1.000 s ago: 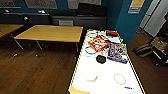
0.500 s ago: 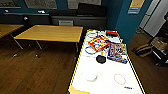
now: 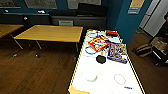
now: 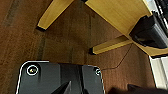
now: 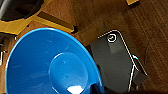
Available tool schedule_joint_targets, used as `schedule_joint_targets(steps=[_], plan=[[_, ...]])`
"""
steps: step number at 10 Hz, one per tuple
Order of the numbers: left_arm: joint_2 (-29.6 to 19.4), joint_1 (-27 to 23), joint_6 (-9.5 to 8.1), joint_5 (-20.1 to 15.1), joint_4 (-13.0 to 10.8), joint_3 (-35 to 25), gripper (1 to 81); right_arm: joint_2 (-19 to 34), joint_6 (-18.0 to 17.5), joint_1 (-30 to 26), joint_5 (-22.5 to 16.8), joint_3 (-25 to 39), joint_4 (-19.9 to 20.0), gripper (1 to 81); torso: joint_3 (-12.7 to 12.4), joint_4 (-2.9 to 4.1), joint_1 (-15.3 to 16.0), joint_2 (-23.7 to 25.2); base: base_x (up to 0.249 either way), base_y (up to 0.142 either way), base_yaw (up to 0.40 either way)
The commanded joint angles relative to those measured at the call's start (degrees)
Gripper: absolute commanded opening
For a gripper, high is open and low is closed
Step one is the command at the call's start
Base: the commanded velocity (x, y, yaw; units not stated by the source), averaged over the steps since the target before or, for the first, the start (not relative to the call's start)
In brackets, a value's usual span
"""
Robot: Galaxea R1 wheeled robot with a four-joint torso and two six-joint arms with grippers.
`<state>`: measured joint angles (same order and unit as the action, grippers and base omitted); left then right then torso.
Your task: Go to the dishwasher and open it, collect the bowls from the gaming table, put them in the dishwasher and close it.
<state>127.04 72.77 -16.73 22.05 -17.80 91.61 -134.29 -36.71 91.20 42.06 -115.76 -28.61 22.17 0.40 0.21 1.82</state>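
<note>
The gaming table (image 3: 75, 72), white-topped with a yellow rim, runs away from me on the right of the head view. A small black bowl (image 3: 101, 59) sits near its middle, beside the game boxes. In the right wrist view a bright blue bowl (image 5: 50, 65) looms large, hanging above the wooden floor and a yellow table leg. My right gripper (image 5: 96, 88) is shut on its rim at the picture's lower edge. The left wrist view looks down on wooden floor and yellow table legs (image 4: 110, 45) past the arm's dark plate.
Flat colourful game boxes (image 3: 98, 43) lie at the table's far end with a blue ring (image 3: 90, 51); nearer are a white round object (image 3: 91, 75) and a red ring (image 3: 119, 79). A yellow-wood table (image 3: 50, 33) stands to the left. Bags (image 3: 143, 50) lie on the floor at right.
</note>
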Motion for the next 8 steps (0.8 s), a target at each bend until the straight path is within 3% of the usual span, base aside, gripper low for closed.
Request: schedule_joint_targets(steps=[1, 4, 6, 8], plan=[[-7.1, -6.4, -3.14, -6.3, -1.0, -7.3, 81.1, 1.9, -0.1, 0.0, -1.1, -0.9, -2.7, 1.0, 0.0, 0.0, 0.0, 0.0, 0.0, 0.0, 0.0], [-3.5, -17.9, -3.31, -20.1, 1.5, -9.1, 81.1, -2.6, -0.2, -0.2, -1.6, -6.3, -3.3, 1.0, 0.0, 0.0, 0.0, 0.0, 0.0, 0.0, 0.0], [-3.0, -25.2, -3.31, -26.4, 2.6, -13.0, 81.1, -3.4, -0.2, -0.2, -1.6, -7.3, -3.5, 1.0, 0.0, 0.0, 0.0, 0.0, 0.0, 0.0, 0.0], [-2.7, -30.7, -3.32, -30.4, 4.6, -14.1, 81.1, -3.9, -0.2, -0.4, -1.6, -7.4, -3.5, 1.0, 0.0, 0.0, 0.0, 0.0, 0.0, 0.0, 0.0]])
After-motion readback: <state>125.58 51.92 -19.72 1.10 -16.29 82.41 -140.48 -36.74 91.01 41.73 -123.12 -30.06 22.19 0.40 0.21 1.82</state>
